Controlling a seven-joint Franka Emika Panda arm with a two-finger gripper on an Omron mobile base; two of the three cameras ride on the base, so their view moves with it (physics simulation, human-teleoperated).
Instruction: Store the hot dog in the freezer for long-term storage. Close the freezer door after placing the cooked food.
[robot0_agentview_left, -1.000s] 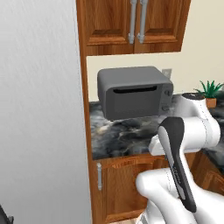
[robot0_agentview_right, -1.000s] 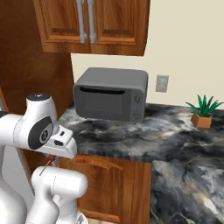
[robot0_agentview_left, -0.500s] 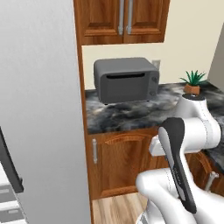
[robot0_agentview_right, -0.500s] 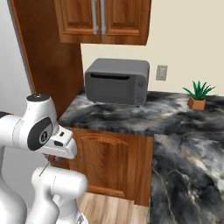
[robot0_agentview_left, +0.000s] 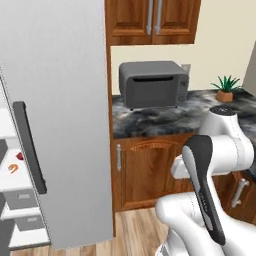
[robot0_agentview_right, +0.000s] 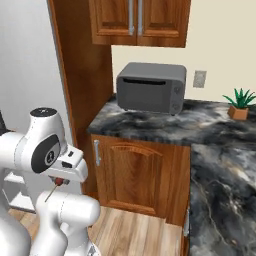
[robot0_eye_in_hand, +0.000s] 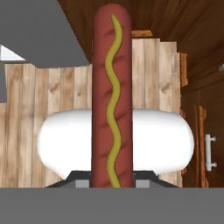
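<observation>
Standing open at the far left of the left base view, the freezer (robot0_agentview_left: 10, 150) shows white shelves and grey drawers, with two small red and orange bits (robot0_agentview_left: 15, 162) on one shelf. Right of it is the fridge's other door (robot0_agentview_left: 60, 115), tall and grey, shut, its dark bar handle (robot0_agentview_left: 30, 147) running down its left part.

Right of the door come wooden base cabinets (robot0_agentview_left: 150, 175) under a dark marbled surface (robot0_agentview_left: 165, 117). A grey microwave (robot0_agentview_left: 154, 84) sits on that surface below the wooden wall cabinets (robot0_agentview_left: 152, 20), and a small potted plant (robot0_agentview_left: 227, 89) stands farther right by the wall. The arm (robot0_agentview_left: 210, 165) rises at the lower right, folded low over its base.

In the right base view the same microwave (robot0_agentview_right: 151, 87) and plant (robot0_agentview_right: 240, 104) sit on the surface, well apart.

In the hand view the hand (robot0_eye_in_hand: 112, 183) is narrow, clamped on the hot dog (robot0_eye_in_hand: 111, 96): the sausage, with a wavy yellow mustard line, runs straight up from between the fingertips over the wooden floor (robot0_eye_in_hand: 52, 92). A grey panel (robot0_eye_in_hand: 39, 33) fills the upper left there, and a cabinet handle (robot0_eye_in_hand: 210, 152) shows at the right edge.
</observation>
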